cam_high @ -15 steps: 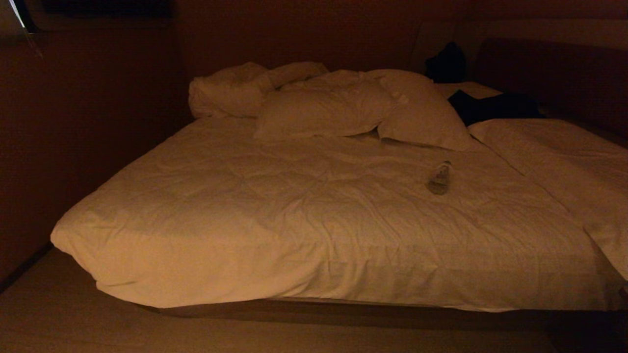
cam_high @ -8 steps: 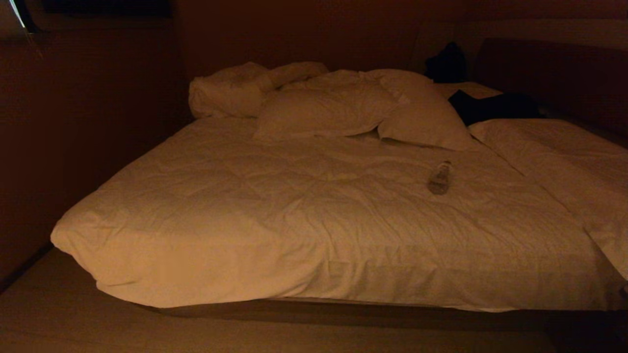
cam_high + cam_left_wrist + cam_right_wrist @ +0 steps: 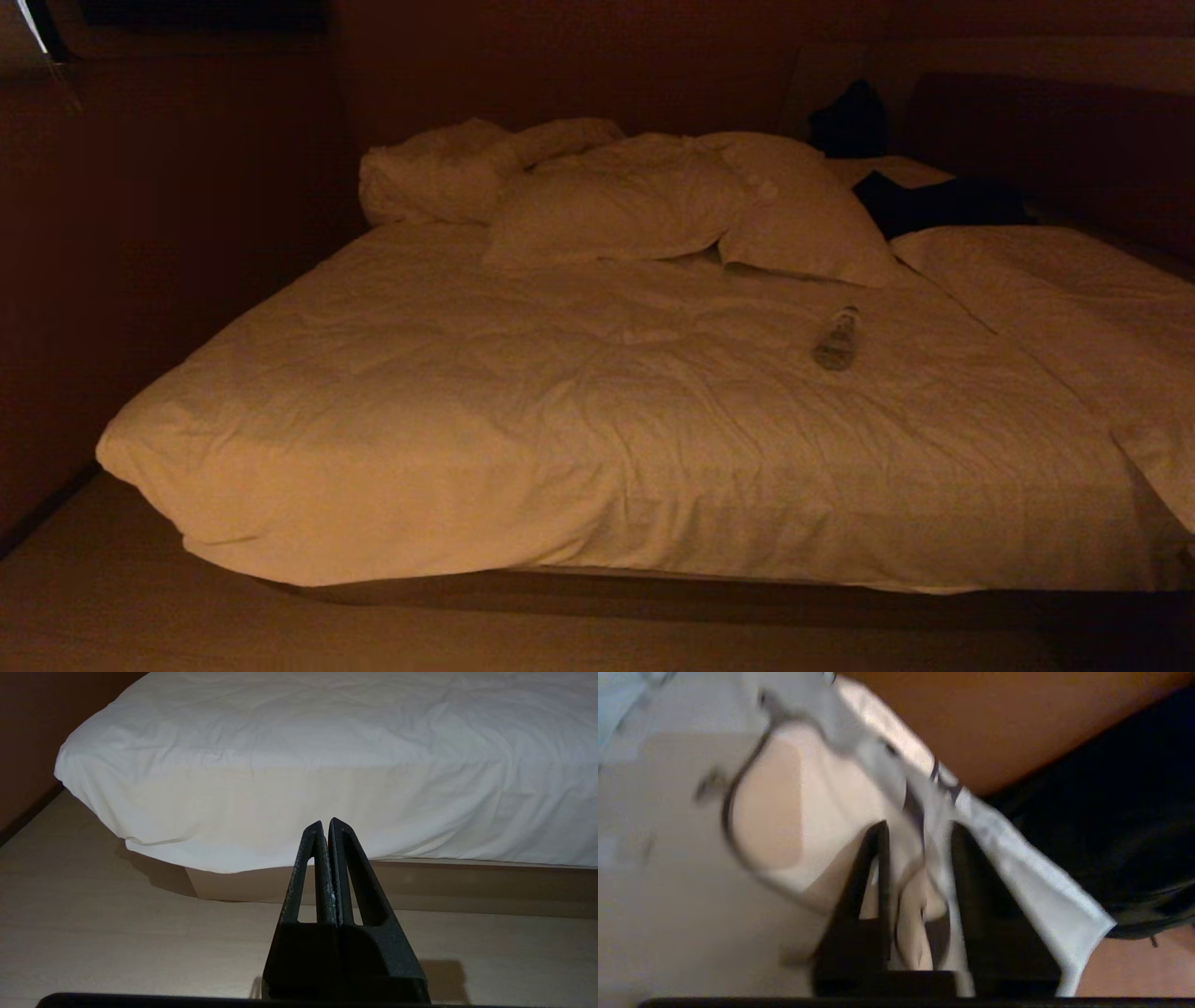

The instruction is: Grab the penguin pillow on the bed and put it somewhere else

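While unheld, bottle [image 3: 836,340] atop bed [image 3: 560,420]

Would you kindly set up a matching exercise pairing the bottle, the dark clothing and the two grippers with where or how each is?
Things:
1. bottle
2. left gripper
3. right gripper
4. dark clothing

Places or states:
A. shut, pointing at the foot of the bed
B. lying on the duvet, nearer than the white pillows
C. fingers apart, edge of the penguin pillow between them
D. at the head end, right of the white pillows

Pairs: 1-B, 2-A, 3-C, 4-D
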Tool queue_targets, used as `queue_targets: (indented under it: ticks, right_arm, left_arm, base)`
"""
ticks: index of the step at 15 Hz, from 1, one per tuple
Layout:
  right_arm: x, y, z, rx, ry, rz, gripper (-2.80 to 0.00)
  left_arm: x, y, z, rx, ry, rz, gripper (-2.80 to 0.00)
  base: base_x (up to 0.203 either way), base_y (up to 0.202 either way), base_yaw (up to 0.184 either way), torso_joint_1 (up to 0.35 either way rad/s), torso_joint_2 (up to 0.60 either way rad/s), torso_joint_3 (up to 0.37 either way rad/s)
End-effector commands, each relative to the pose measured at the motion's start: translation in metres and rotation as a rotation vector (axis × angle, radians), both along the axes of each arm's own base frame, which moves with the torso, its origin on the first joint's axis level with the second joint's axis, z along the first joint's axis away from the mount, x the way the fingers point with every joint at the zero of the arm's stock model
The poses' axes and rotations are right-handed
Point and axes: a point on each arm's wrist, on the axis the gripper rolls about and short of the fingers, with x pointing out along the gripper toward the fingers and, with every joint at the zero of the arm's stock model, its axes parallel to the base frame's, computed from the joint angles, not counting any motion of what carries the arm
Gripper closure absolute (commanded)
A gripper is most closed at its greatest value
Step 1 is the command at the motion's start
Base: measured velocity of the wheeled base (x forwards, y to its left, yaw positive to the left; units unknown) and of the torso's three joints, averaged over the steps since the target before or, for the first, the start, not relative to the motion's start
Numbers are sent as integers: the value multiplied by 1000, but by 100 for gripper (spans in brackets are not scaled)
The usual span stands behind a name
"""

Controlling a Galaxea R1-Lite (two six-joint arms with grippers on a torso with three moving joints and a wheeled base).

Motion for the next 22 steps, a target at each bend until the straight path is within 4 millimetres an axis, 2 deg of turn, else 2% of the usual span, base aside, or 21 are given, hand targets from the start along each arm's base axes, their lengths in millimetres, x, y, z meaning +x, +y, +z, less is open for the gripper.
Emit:
queue_targets:
  ticks: [1,5,8,11,12,18,22]
  right_arm:
    - [2,5,13,-5,-9,0,-280]
    - [5,10,29,-41,-47,4,-280]
    - [13,19,48,-55,-140,45,-280]
    - [49,31,69,26,-322,148,-280]
    - [67,34,74,75,-370,180,0]
    - [217,46,79,406,-583,368,0]
    - [323,71,83,564,-674,473,0]
  left_arm:
    - [0,0,0,0,-1,1,0]
    - [0,0,0,1,0,1,0]
    - [0,0,0,1,0,0,0]
    - [0,0,0,0,-1,0,0]
    - [0,0,0,0,0,1,0]
    - [0,0,0,0,0,1,0]
    - [0,0,0,0,-1,1,0]
  base:
    - [0,0,0,0,0,0]
    - [0,0,0,0,0,0]
    - [0,0,0,0,0,0]
    - [0,0,0,0,0,0]
    - [0,0,0,0,0,0]
    - [0,0,0,0,0,0]
    - [0,0,0,0,0,0]
